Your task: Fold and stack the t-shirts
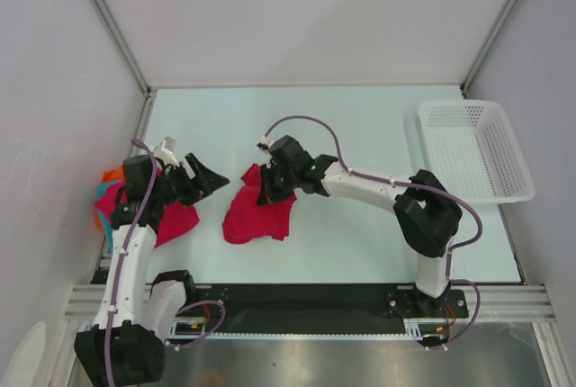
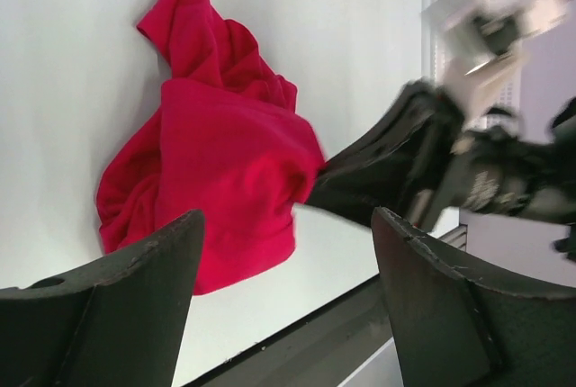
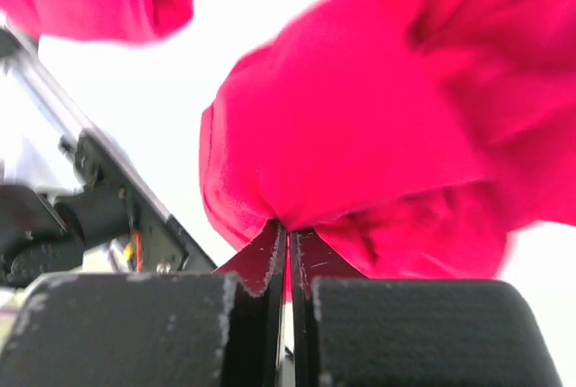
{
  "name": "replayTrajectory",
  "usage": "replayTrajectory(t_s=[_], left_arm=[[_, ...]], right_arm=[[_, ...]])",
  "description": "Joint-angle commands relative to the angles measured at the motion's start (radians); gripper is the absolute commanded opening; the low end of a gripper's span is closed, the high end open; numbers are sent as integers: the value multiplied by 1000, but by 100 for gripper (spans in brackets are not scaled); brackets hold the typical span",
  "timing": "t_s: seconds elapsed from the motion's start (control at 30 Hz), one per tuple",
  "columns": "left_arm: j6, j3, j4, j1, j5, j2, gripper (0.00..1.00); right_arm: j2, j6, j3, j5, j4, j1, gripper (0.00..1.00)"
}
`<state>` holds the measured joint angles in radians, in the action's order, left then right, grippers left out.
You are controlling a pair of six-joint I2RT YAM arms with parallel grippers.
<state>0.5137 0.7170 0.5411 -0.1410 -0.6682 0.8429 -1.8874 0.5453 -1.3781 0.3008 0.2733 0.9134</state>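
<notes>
A crumpled crimson t-shirt (image 1: 256, 214) lies at the table's middle. It also shows in the left wrist view (image 2: 216, 162) and the right wrist view (image 3: 360, 135). My right gripper (image 1: 268, 191) is shut on the middle of it, with cloth pinched between the jaws (image 3: 290, 234). My left gripper (image 1: 209, 176) is open and empty, a little left of that shirt (image 2: 288, 252). A pile of garments sits at the left edge: another crimson shirt (image 1: 173, 220), with orange cloth (image 1: 110, 174) and teal cloth (image 1: 101, 216), partly hidden under my left arm.
A white plastic mesh basket (image 1: 475, 148) stands at the table's right edge. Grey walls and metal posts surround the table. The black rail (image 1: 297, 297) runs along the near edge.
</notes>
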Motion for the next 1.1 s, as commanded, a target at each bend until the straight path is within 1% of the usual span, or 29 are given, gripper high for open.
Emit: replayTrajectory(t_s=[0.0, 0.13, 0.17, 0.2, 0.3, 0.33, 0.37, 0.4, 0.47, 0.5, 0.6, 0.63, 0.7, 0.73, 0.8, 0.83, 0.9, 0.93, 0.97, 1.07], left_arm=[[-18, 2, -38, -5, -44, 10, 80], [-1, -19, -73, 11, -56, 24, 79], [5, -24, -78, 12, -59, 22, 79], [8, -28, -85, 12, -60, 21, 79], [9, -39, -96, 17, -71, 24, 79], [11, -39, -101, 23, -76, 28, 79], [11, -39, -107, 26, -83, 38, 79], [11, -39, -113, 33, -96, 56, 79], [9, -37, -121, 72, -99, 76, 78], [9, -39, -131, 92, -79, 94, 78], [28, -53, -176, 193, -42, 122, 78], [46, -63, -194, 243, -25, 145, 77], [62, -68, -236, 297, -8, 179, 77], [74, -70, -250, 357, 21, 214, 77], [88, -65, -292, 417, 51, 248, 77], [103, -57, -305, 472, 77, 269, 76], [112, -42, -335, 524, 97, 329, 76], [118, -19, -342, 568, 105, 350, 75], [117, -5, -346, 589, 128, 390, 75], [115, 51, -348, 649, 166, 441, 75]], right_arm=[[161, -120, -163, -192, 162, -51, 0], [276, -162, -285, -299, 298, -90, 0], [298, -171, -308, -378, 317, -94, 0], [321, -183, -355, -412, 335, -97, 0], [419, -191, -398, -546, 368, -107, 0], [465, -192, -395, -581, 368, -116, 0], [491, -193, -385, -650, 363, -125, 0], [508, -194, -372, -672, 363, -136, 0], [546, -174, -335, -671, 382, -194, 0], [556, -167, -323, -667, 394, -211, 0], [588, -150, -270, -690, 417, -226, 0], [596, -150, -259, -704, 423, -226, 0], [616, -142, -233, -715, 432, -228, 0], [619, -140, -227, -718, 438, -228, 0], [637, -134, -213, -717, 449, -228, 0], [643, -131, -210, -717, 461, -228, 0], [669, -127, -199, -721, 475, -228, 0], [678, -125, -196, -730, 487, -228, 0], [689, -127, -194, -735, 494, -228, 0], [724, -125, -197, -752, 527, -228, 0]])
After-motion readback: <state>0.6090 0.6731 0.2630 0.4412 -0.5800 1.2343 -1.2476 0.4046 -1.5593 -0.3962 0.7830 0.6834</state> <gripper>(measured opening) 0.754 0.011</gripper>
